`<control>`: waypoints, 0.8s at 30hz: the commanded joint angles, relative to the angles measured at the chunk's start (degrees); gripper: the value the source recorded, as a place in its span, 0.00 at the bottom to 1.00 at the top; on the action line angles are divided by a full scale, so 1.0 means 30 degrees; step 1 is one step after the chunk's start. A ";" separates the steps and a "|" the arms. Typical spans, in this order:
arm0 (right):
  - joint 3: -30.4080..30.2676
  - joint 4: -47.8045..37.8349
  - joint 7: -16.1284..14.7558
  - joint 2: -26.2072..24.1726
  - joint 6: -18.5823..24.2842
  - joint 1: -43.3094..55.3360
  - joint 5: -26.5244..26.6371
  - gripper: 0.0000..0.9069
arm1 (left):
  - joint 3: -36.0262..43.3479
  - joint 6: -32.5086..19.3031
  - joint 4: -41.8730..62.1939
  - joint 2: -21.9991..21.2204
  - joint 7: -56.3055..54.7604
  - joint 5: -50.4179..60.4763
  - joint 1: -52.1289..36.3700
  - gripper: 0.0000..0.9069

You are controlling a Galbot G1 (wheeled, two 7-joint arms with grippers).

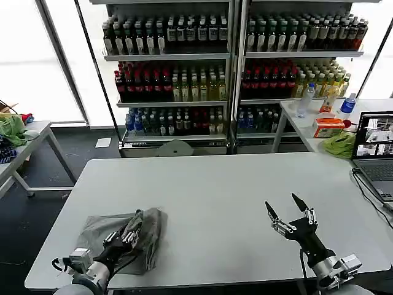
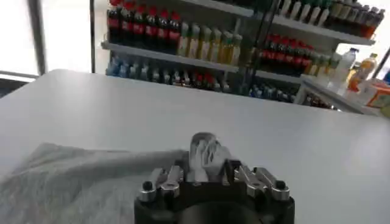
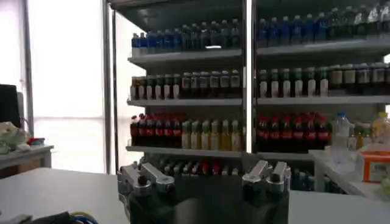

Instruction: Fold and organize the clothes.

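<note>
Down at the bench's point(image 1: 233, 184) near left corner lies a crumpled grey shirt point(image 1: 107, 230), its right part bunched up into a fold. On that fold sits the left hand point(image 1: 131, 236), its fingers closed together with the cloth pinched between them; in the left wrist view the left hand's tips point(image 2: 207, 159) meet over the shirt point(image 2: 73, 182), which spreads pale beneath. Farther right, over bare bench near the front edge, the right hand point(image 1: 286, 212) hovers with its two dark fingers spread wide in a V, touching nothing. Behind the bench stand shelves point(image 1: 172, 74) of bottles, and a laptop point(image 1: 376, 150) sits at the far right.
</note>
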 commanded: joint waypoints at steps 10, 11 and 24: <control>0.0054 -0.0001 -0.0039 -0.0199 0.0161 -0.0009 0.0326 1.00 | -0.6818 -0.0549 -0.0370 -0.0677 -0.0793 -0.3106 0.0798 1.00; 0.0036 -0.0044 -0.0053 -0.0235 0.0207 -0.0044 0.0319 1.00 | -0.7429 -0.0390 0.0065 -0.0709 -0.0619 -0.3120 0.1010 1.00; -0.0967 -0.0566 0.0034 -0.0218 -0.0027 0.1206 0.0112 1.00 | -0.7746 -0.0180 0.3255 -0.1449 0.1406 -0.1698 0.2232 1.00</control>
